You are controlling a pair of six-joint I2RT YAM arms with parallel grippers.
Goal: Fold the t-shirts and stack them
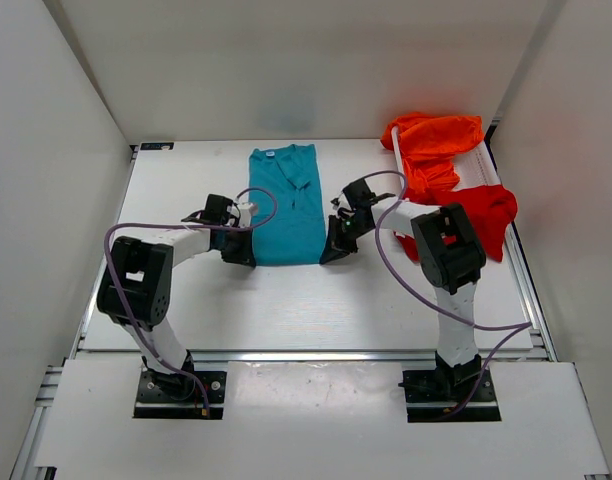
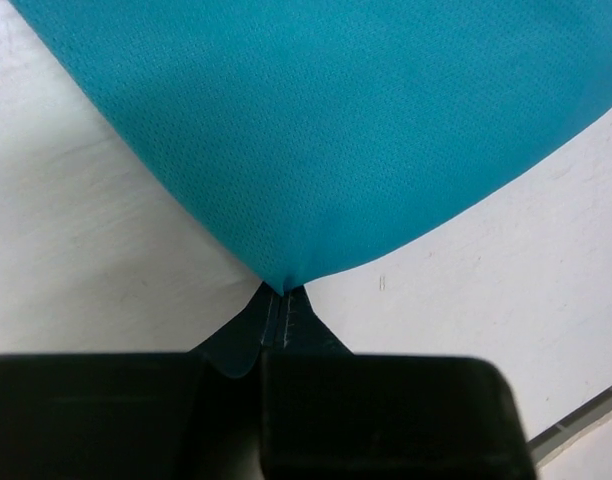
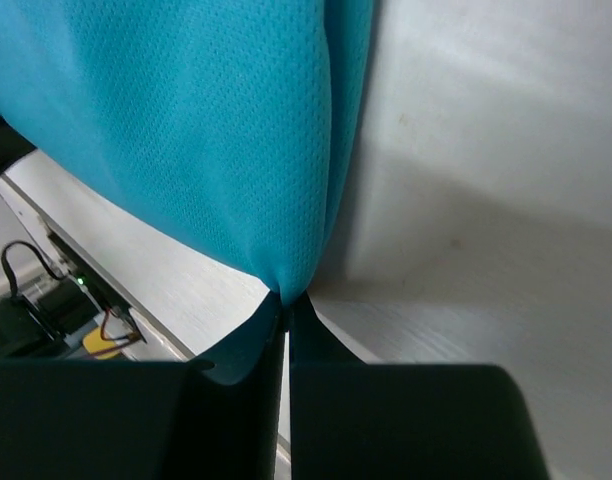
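Shirt: teal-blue cloth t-shirt (image 1: 284, 205) lies flat in the middle of the white table (image 1: 286, 310), collar at the far end | Left: left gripper (image 1: 242, 250) pinched tight on its near-left hem corner | Right: right gripper (image 1: 334, 248) pinched on the near-right corner | Others: crumpled orange cloth t-shirt (image 1: 431, 140) and red cloth t-shirt (image 1: 483, 210) far right, perhaps touching.

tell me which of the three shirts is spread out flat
The teal-blue t-shirt, flat in the middle of the table; the orange t-shirt and red t-shirt sit crumpled at the right side.
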